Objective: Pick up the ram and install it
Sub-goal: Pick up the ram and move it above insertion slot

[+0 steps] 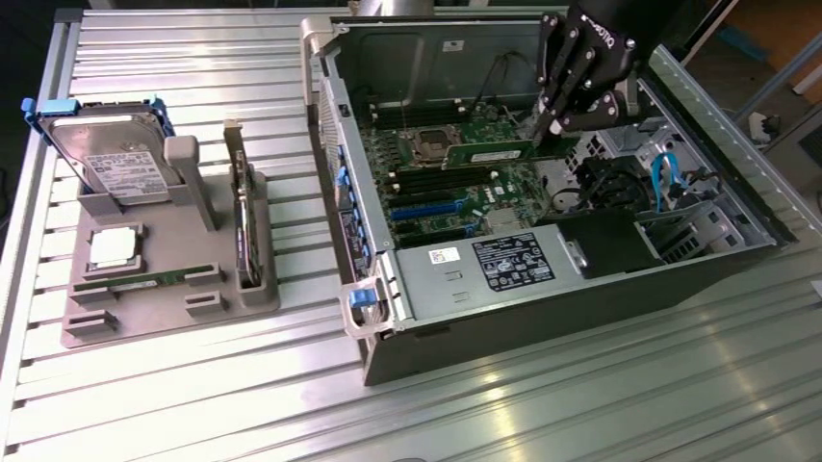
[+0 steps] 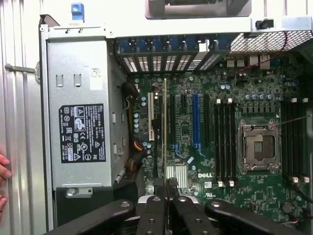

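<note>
Wrist view: long, thin green circuit-board ram (image 2: 165, 127) held, not yet seated

It is gripped edge-on by the closed black claw (image 2: 166, 196), above the green motherboard (image 2: 254, 196) inside the open dark metal computer case (image 1: 540, 322). Pickup is judged done; seating in the black memory slots (image 2: 224, 142) beyond is judged outstanding.

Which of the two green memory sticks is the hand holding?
The ram inside the computer case, gripped by the hand over the motherboard. The other stick lies in the grey holder outside the case, at the exterior view's left.
</note>
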Tool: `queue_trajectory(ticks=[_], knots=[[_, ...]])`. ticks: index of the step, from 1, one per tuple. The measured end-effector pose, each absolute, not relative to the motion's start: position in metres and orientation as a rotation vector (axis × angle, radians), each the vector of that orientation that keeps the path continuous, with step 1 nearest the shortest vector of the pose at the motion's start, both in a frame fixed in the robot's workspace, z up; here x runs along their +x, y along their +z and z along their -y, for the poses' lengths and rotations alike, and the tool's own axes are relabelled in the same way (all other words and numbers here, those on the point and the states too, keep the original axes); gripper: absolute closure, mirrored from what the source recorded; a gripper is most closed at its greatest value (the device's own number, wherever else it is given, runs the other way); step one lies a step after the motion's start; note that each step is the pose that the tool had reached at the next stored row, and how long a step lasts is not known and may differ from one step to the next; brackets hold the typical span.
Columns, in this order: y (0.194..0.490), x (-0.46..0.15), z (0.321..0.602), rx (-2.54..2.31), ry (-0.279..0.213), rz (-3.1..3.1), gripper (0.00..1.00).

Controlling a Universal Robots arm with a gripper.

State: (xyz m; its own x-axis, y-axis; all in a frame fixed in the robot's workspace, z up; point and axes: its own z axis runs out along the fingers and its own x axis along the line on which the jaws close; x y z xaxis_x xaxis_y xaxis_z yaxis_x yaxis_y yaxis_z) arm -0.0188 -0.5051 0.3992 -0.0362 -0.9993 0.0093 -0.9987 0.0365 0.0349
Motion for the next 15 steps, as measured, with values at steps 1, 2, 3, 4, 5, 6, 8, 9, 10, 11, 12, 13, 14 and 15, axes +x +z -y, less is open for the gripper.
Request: queue_trajectory(ticks=[1,2,3,4,5,6,8,9,10,11,12,13,14,15], knots=[[0.399,-0.019,0.503,2.159,-0.029,2.239,0.88],[0.399,-0.019,0.501,2.159,-0.029,2.239,0.88],[0.399,-0.019,0.499,2.159,-0.029,2.239,0.88],[0.399,-0.019,0.497,2.159,-0.029,2.239,0.88],[0.399,-0.019,0.495,2.159,-0.029,2.239,0.88],[0.398,-0.019,0.493,2.159,-0.029,2.239,0.88],[0.398,-0.019,0.489,2.159,-0.029,2.239,0.88],[0.398,-0.019,0.487,2.159,-0.029,2.239,0.88],[0.398,-0.019,0.485,2.159,-0.029,2.239,0.88],[0.398,-0.019,0.482,2.159,-0.029,2.239,0.88],[0.398,-0.019,0.48,2.159,-0.029,2.239,0.88],[0.398,-0.019,0.478,2.159,-0.029,2.239,0.88],[0.398,-0.019,0.475,2.159,-0.029,2.239,0.88],[0.398,-0.019,0.473,2.159,-0.029,2.239,0.88]])
